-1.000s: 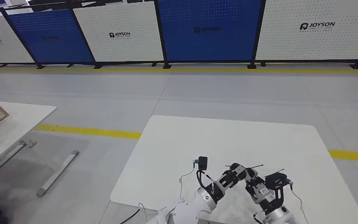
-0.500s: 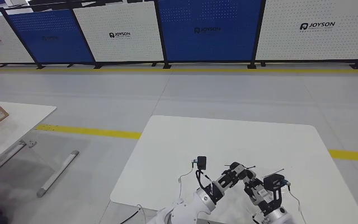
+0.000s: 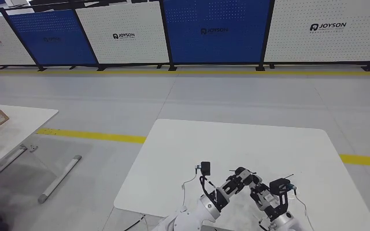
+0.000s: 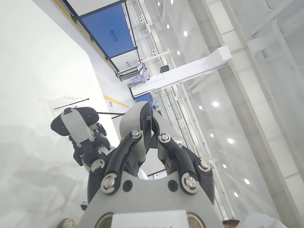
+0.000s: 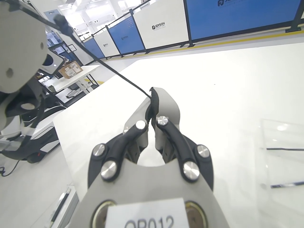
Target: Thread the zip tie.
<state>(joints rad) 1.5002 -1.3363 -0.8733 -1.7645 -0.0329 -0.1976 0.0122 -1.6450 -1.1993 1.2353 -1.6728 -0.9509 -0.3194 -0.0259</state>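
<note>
Both jaws, left gripper [image 4: 150,117] and right gripper [image 5: 152,98], pinch one thin black plastic zip tie [image 5: 117,72] above the white worktop's [image 5: 225,77] near edge; best fed taut and straight.

The zip tie [image 5: 111,68] is a thin black strap, held straight in the air well above the table's [image 3: 231,144] near edge. One end is pinched in the closed tips of the right gripper [image 5: 152,94]. From there it slants up to the left gripper [image 4: 149,116], which clamps it. Its small boxy head sits close beside that gripper, and a thinner stretch runs on past the head.
</note>
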